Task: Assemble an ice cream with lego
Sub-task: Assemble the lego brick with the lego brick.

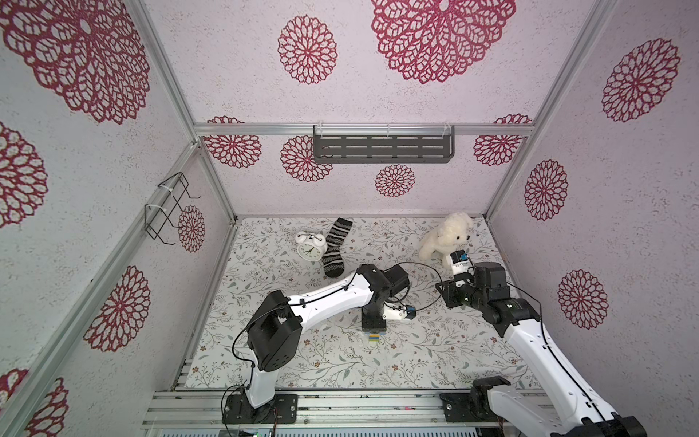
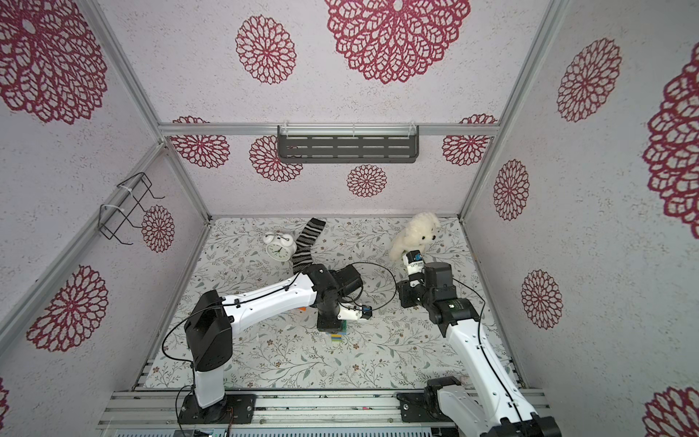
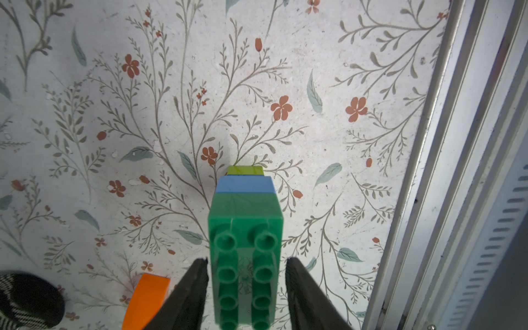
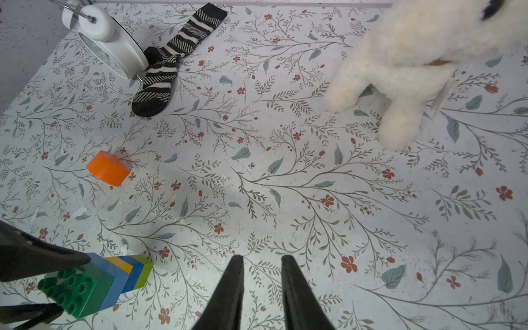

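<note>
Clock [image 4: 111, 48], sock [image 4: 168, 65] and plush [image 4: 414, 57] sit far back on the bench [image 4: 285, 185], orange dome [image 4: 108, 168] nearer; stack [image 4: 114, 277] stands mid-bench, long axis vertical, lime end down, left pincer [image 3: 246, 260] spread astride the green brick [image 3: 245, 228], apparently just clear; right pincer [image 4: 262, 257] slightly spread, empty.

pale walls [image 1: 234, 56] with red rosettes [image 1: 307, 49], floral tabletop [image 1: 435, 340], dark slotted shelf [image 1: 382, 148]

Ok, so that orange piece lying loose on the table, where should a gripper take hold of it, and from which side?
From straight above. The orange piece seems to stand on its straight edge, curve up, so both broad faces are reachable. Probably set one jaw on one flat broad face and the other on the broad face opposite; elsewhere the round rim would likely slip.
</note>
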